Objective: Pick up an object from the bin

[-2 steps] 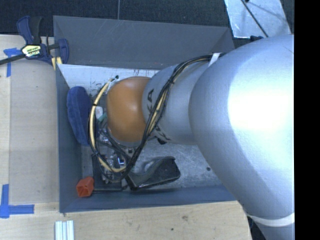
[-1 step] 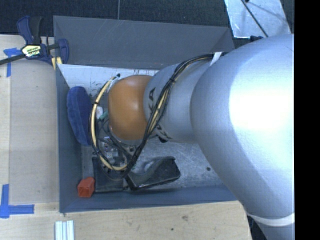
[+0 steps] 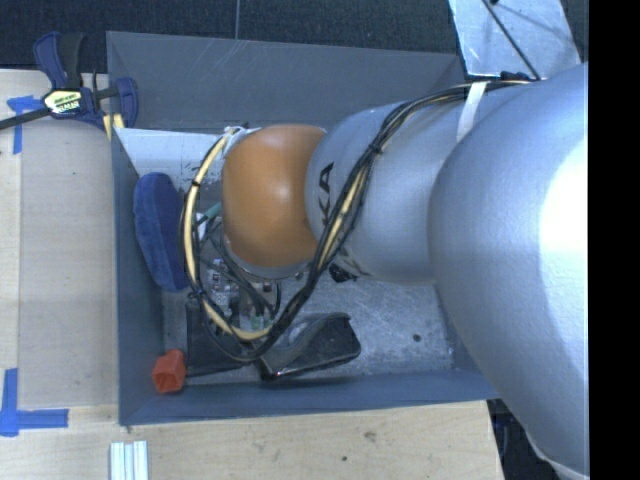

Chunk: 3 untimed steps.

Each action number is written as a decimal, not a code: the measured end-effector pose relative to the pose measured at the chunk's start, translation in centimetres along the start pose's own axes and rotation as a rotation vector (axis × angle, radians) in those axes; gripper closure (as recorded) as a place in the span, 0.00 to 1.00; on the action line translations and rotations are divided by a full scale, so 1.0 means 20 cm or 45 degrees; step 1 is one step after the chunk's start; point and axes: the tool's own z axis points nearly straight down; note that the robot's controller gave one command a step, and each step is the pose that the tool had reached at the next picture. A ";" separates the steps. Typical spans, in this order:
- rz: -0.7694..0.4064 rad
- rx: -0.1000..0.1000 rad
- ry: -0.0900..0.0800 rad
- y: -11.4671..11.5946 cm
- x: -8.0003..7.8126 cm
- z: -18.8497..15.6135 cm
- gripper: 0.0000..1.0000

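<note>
Deep in the bin (image 3: pixel 300 400), the gripper (image 3: pixel 238 303) hangs between a blue pad (image 3: pixel 155 230) and a black case (image 3: pixel 318 346). Whether it grips anything I cannot tell; nothing looks lifted yet.

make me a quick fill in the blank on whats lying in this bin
1. The oblong thing along the left wall of the bin is ____ in colour.
2. The small orange-red block sits in the bin's near ____ corner, as the view shows it.
3. The flat thing lying along the bin's near wall is ____.

Missing words: blue; left; black.
</note>
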 end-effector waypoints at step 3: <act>0.643 0.000 -0.002 -0.24 0.07 -0.29 1.00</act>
